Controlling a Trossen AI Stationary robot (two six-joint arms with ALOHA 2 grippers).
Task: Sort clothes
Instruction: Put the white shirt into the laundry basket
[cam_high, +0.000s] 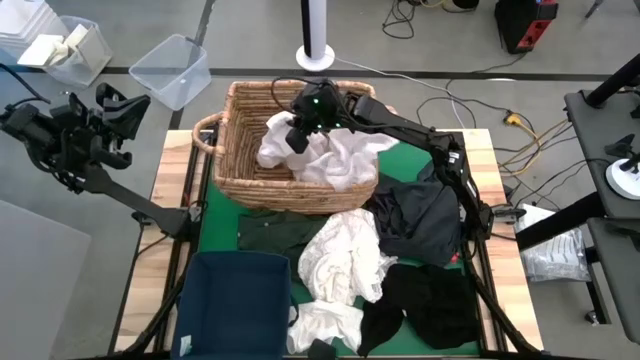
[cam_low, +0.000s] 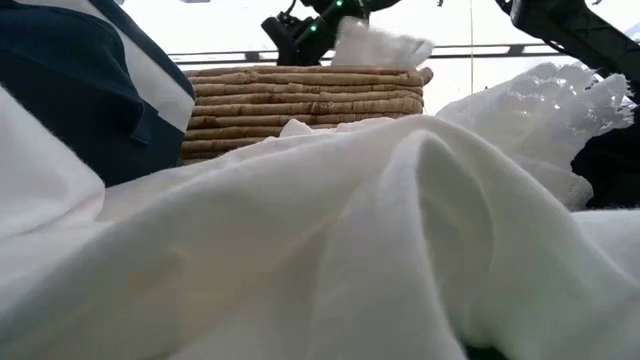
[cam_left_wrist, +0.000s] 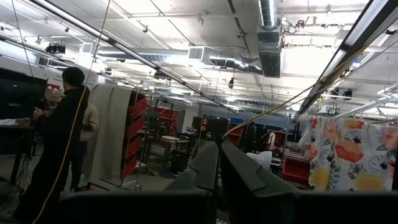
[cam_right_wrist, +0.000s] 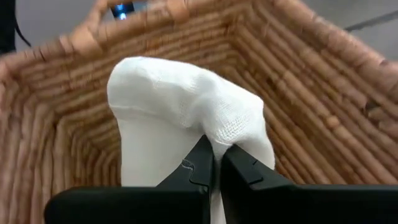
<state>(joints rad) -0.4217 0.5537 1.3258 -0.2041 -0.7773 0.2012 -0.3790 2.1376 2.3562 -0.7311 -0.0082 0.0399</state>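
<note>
My right gripper (cam_high: 297, 135) reaches over the tan wicker basket (cam_high: 240, 165) at the table's far side and is shut on a white garment (cam_high: 335, 155). That garment bunches inside the basket, and the low view shows it (cam_low: 375, 45) above the rim. More clothes lie on the green mat: a white one (cam_high: 345, 255), a dark grey one (cam_high: 420, 220), a black one (cam_high: 430, 300), a dark olive one (cam_high: 272, 230) and a small white one (cam_high: 325, 325). My left gripper (cam_high: 118, 105) waits raised beyond the table's left edge, shut and touching nothing. My right gripper (cam_right_wrist: 216, 152) pinches a raised fold of the white garment (cam_right_wrist: 217, 130) between its two fingers (cam_right_wrist: 202, 168), coming from above and pointing down into the basket. The cloth humps up just past the fingertips. Its lower part hangs down into the basket (cam_right_wrist: 298, 81).
A navy blue fabric bin (cam_high: 235, 300) stands at the table's near left corner. A clear plastic tub (cam_high: 170, 70) sits on the floor past the far left corner. White cloth (cam_low: 320, 230) fills the low view's foreground. A person (cam_left_wrist: 59, 137) stands in the room behind.
</note>
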